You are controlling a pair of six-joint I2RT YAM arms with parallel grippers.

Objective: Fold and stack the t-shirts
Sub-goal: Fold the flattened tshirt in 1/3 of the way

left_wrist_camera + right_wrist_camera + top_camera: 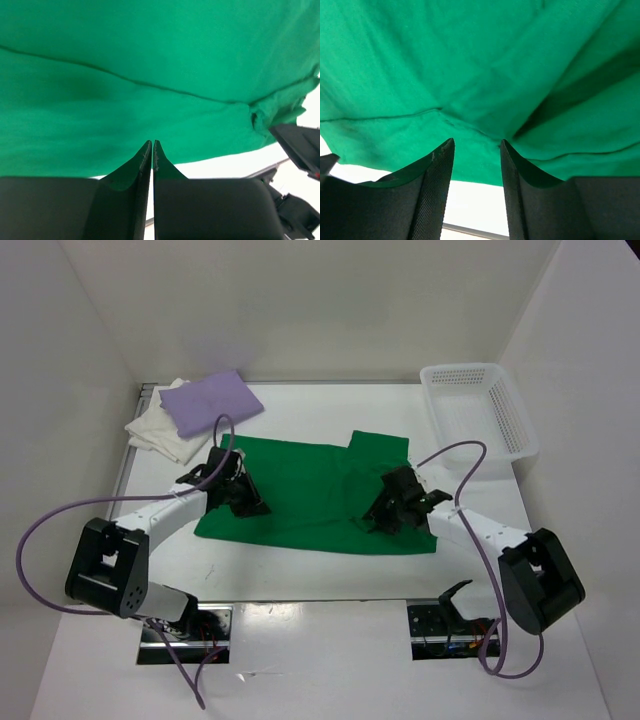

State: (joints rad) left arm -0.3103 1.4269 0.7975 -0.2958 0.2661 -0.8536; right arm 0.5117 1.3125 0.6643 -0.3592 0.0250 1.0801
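Note:
The green t-shirt [310, 490] lies spread flat in the middle of the table, its right part wrinkled. It fills the left wrist view [150, 75] and the right wrist view [470, 65]. My left gripper [245, 498] is low over the shirt's left part. Its jaws [152, 142] are shut to a thin slit at the cloth's near edge, and I see no cloth pinched between them. My right gripper [378, 518] is over the shirt's right part. It is open [476, 142], and nothing sits between its fingers. The folded lavender t-shirt [210, 402] lies on the white t-shirt [160, 432] at the back left.
A white perforated basket [480, 415] stands at the back right corner. White walls close off the table at the back and both sides. Purple cables loop out from both arms.

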